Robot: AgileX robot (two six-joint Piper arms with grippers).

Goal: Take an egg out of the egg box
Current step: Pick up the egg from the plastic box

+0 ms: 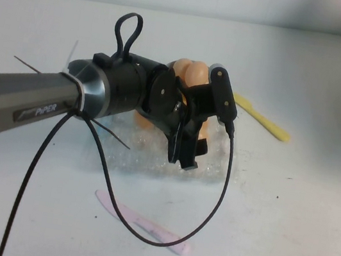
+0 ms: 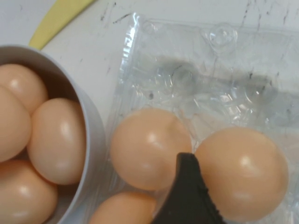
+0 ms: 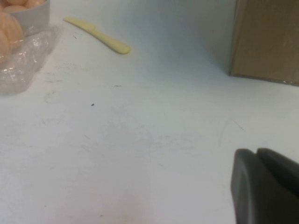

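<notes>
White table (image 1: 288,205) carries egg box (image 2: 243,60), bowl (image 2: 91,121), yellow knife (image 1: 261,118).

bowl (image 2: 88,140) crowding egg box (image 2: 210,70), eggs packed

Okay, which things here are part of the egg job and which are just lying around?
Part of the job:
- egg by the left gripper, which hangs over the box
- egg box

Lying about:
- bowl of eggs
- yellow knife
- pink knife
- cardboard box
- right gripper, low over bare table
</notes>
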